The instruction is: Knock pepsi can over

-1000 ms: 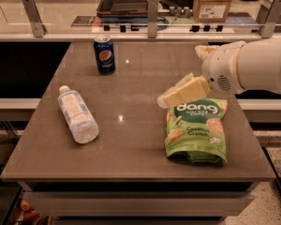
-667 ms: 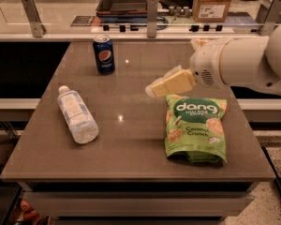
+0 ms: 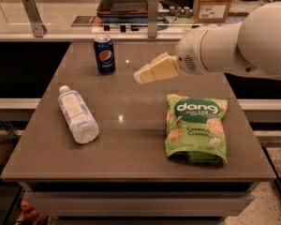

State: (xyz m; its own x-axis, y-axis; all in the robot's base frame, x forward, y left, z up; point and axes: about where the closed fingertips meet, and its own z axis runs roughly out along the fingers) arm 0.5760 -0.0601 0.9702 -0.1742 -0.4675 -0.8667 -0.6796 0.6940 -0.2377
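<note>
The pepsi can (image 3: 104, 55) stands upright near the far left edge of the brown table (image 3: 131, 144). It is dark blue with the round logo facing me and a silver top. My gripper (image 3: 141, 75) hangs above the table's middle, to the right of the can and a little nearer to me, with a clear gap between them. Its cream fingers (image 3: 157, 69) point left toward the can. The white arm (image 3: 239, 43) reaches in from the right.
A clear plastic water bottle (image 3: 77, 114) lies on its side at the left. A green Dang snack bag (image 3: 195, 125) lies flat at the right. A counter with posts (image 3: 152, 16) and a cardboard box (image 3: 213, 3) runs behind the table.
The gripper and arm have moved left and farther back across the table, closer to the can. The can, bottle and bag have not moved.
</note>
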